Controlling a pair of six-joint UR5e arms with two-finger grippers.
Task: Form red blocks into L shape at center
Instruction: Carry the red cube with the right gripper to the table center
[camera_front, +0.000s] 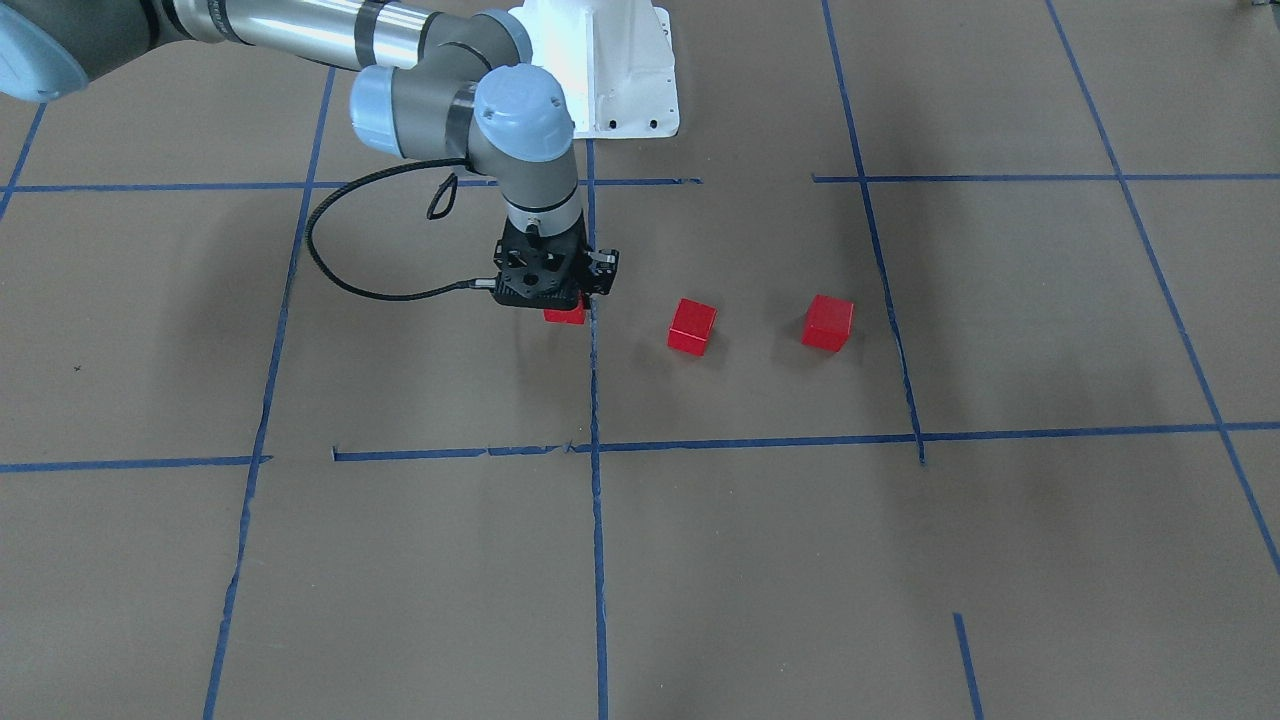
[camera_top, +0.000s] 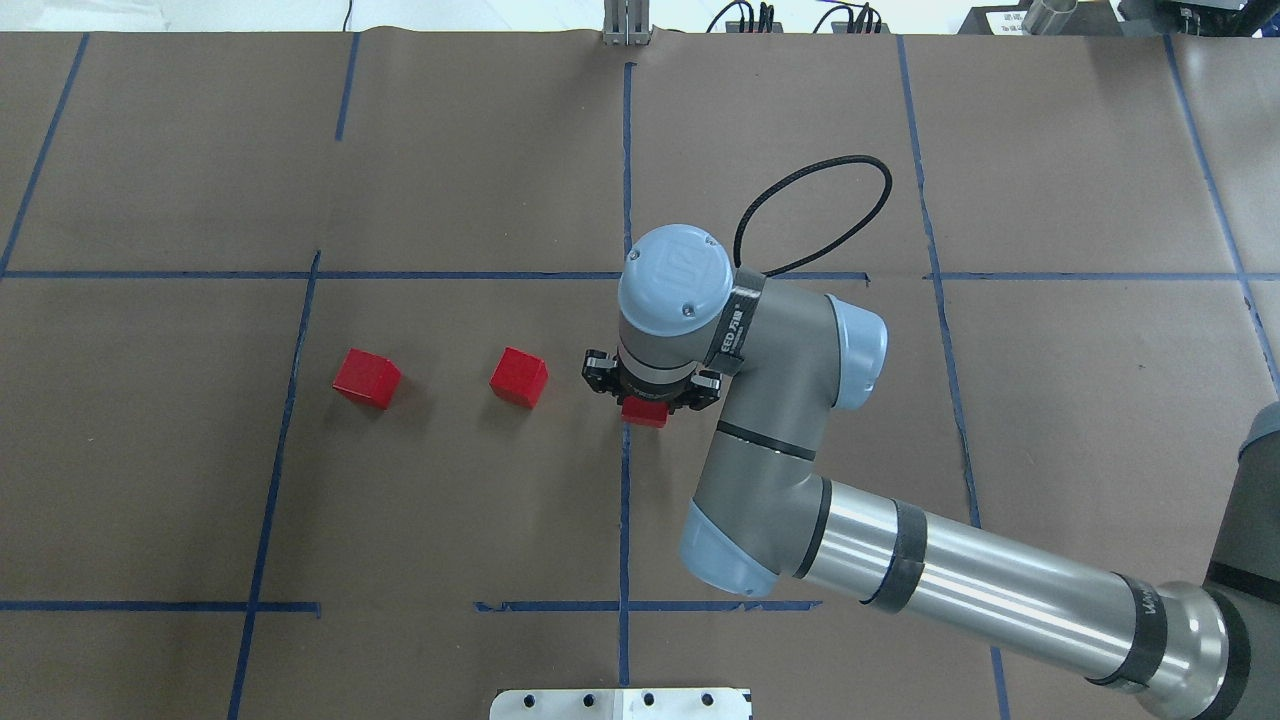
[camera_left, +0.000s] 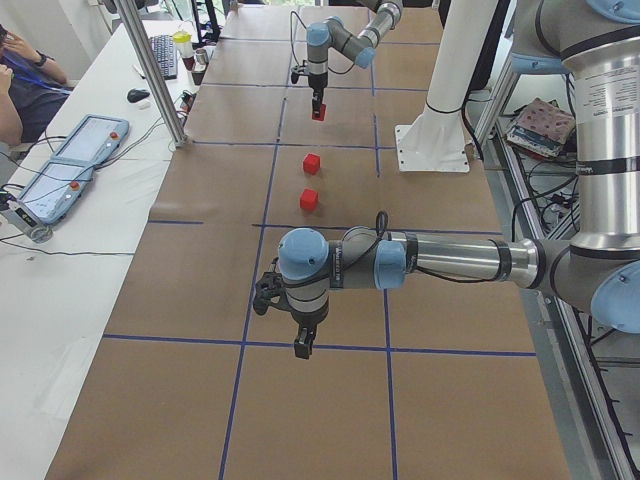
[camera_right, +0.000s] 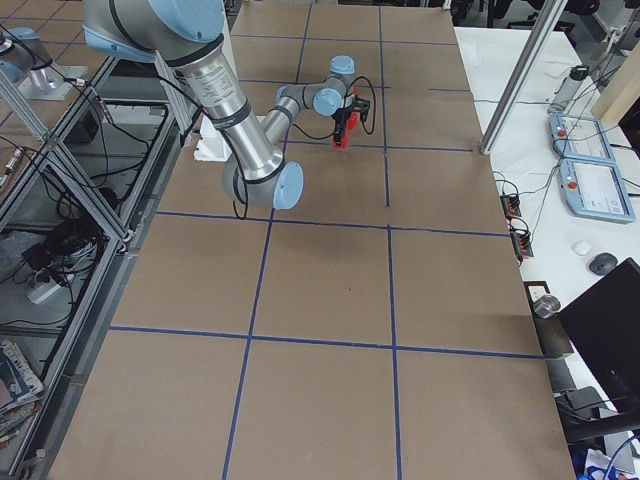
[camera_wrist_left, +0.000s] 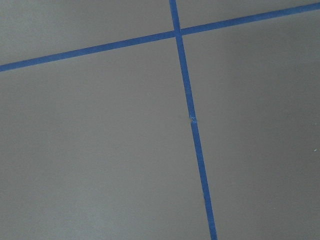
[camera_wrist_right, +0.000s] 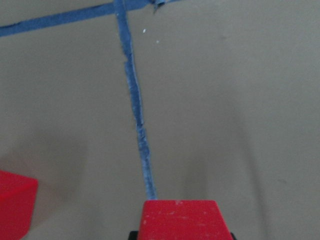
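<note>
My right gripper (camera_front: 566, 303) points straight down at the center (camera_top: 560, 470), shut on a red block (camera_top: 645, 412) right beside the vertical blue tape line (camera_front: 594, 380). In the right wrist view that block (camera_wrist_right: 180, 220) fills the bottom middle, and the fingers are hidden. Two more red blocks (camera_top: 519, 377) (camera_top: 366, 378) lie loose in a row on the robot's left of the held one, apart from each other. My left gripper (camera_left: 300, 345) hangs over bare paper far from the blocks; I cannot tell whether it is open or shut.
The robot's white base (camera_front: 610, 70) stands behind the center. A black cable (camera_top: 820, 200) loops off the right wrist. Beyond the table's far edge a side table (camera_left: 75, 165) holds teach pendants, with a person (camera_left: 20, 80) seated there.
</note>
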